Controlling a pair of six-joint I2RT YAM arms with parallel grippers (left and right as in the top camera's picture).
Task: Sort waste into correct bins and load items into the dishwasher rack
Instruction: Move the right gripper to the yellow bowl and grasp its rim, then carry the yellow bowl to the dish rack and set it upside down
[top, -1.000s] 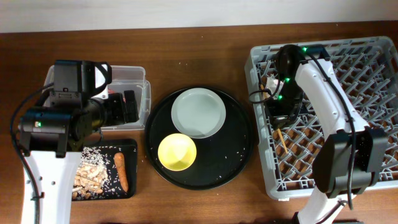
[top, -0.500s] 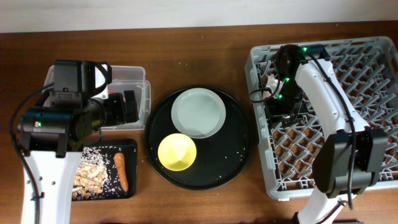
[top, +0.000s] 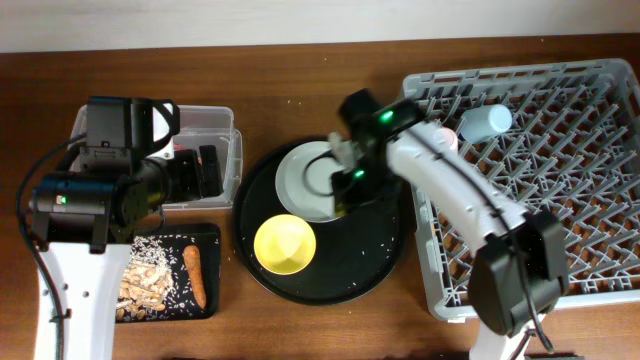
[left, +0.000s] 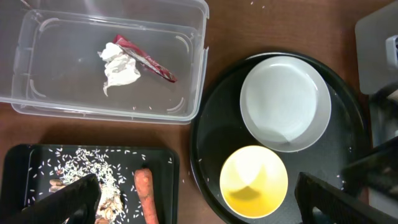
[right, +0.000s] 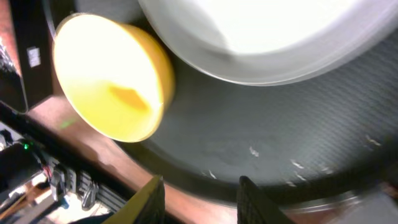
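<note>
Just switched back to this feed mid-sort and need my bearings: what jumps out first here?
The big grey dishwasher rack fills the right side, with a small blue cup near its far edge. At centre, the right claw hangs open over the round black tray, by the pale plate and bright yellow bowl. On the left, the clear tub holds a white tissue and red wrapper.

- My left arm (top: 60, 290), at 8 o'clock overhead: white lower link, boxy black housings, one small green light, and a black cable looping along its 9 o'clock side.
- My right arm (top: 450, 180): smooth white links, rounded black joints, two green lights, and a thin black cable.
- My left gripper (left: 198, 180): dark, blunt wedge fingers (left: 71, 202).
</note>
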